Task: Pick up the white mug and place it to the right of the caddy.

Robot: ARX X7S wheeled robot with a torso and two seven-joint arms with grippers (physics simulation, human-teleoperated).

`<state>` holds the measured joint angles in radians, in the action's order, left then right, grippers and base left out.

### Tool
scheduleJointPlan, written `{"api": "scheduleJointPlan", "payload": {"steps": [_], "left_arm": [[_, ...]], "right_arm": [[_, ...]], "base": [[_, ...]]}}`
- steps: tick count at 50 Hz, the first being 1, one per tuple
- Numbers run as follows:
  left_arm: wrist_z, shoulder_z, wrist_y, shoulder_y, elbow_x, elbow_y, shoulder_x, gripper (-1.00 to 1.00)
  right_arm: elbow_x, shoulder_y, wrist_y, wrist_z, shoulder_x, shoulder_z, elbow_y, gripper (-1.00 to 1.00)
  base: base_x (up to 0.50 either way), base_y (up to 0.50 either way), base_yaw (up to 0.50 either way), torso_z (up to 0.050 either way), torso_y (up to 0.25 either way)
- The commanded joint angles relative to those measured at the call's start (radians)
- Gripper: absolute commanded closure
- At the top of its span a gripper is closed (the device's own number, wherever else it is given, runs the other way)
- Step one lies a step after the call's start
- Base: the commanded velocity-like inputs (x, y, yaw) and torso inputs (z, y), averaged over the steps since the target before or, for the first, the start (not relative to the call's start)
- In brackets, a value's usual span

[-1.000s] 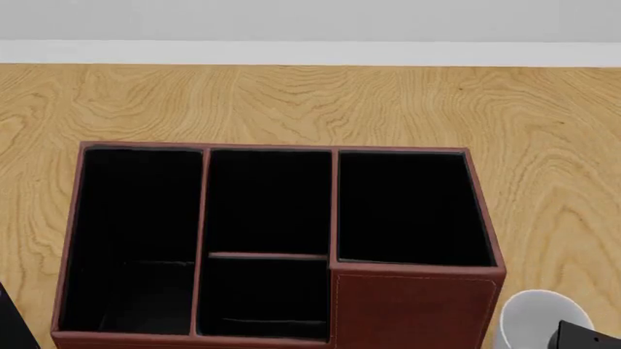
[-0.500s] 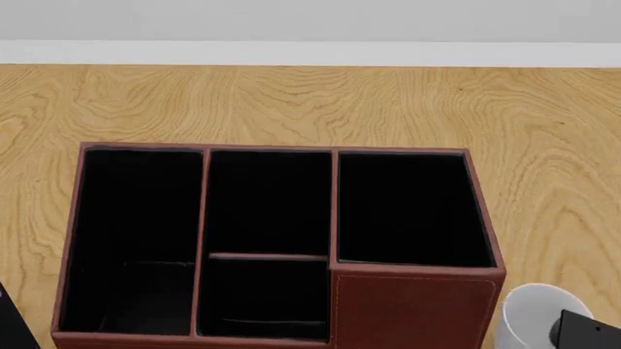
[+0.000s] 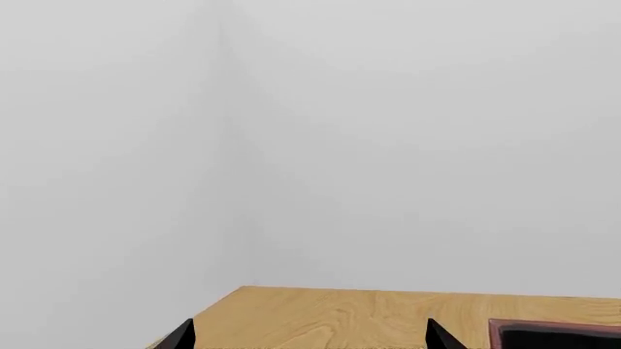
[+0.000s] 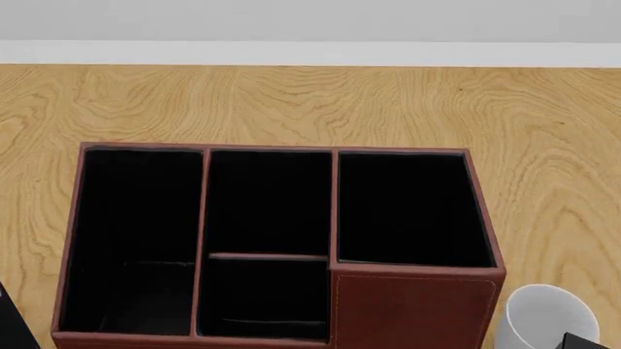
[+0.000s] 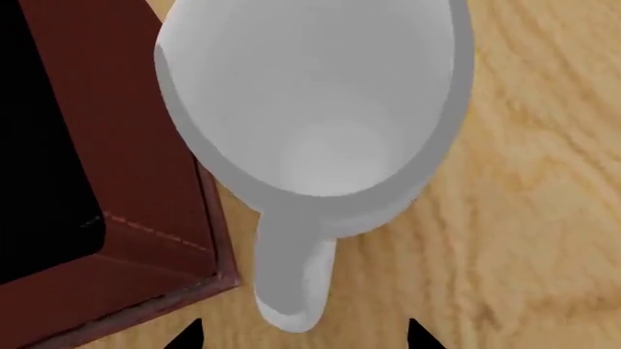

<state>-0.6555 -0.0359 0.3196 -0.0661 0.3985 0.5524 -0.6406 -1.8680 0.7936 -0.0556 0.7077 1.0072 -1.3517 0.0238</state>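
**A:** Largest item first: what fills the wooden tabletop (image 4: 291,102)?

**B:** The caddy (image 4: 412,309), a reddish-brown box with black-lined compartments, all of them bare. Just beside its near right corner stands the white mug (image 4: 543,320), upright on the tabletop, handle turned toward the robot.

**A:** So how far along is the task?

**B:** By my reading, nearly done: the white mug already sits right of the caddy, close to its wall. What remains is drawing the arm away.

**A:** And the grippers?

**B:** The right gripper (image 5: 301,336) is released, its two tips spread either side of the handle and gripping nothing. The left gripper (image 3: 310,338) hangs parted at the tabletop's near left, holding nothing.

**A:** Anything in the way?

**B:** Only a black object (image 4: 11,323) at the near left, too cropped to name. The handle lies between the right tips, so a careless retreat could nudge it.
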Motion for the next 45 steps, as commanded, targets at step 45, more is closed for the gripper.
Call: {"api": "scheduleJointPlan", "payload": {"steps": [45], "left_arm": [[-0.02,0.053,-0.025,0.089,0.017,0.08,-0.013,-1.0]], "right_arm": [[0.328,-0.173,0.317,0.285,0.378,0.031,-0.741,-1.0]], "base": [[0.0,0.0,0.0,0.0,0.0]]}}
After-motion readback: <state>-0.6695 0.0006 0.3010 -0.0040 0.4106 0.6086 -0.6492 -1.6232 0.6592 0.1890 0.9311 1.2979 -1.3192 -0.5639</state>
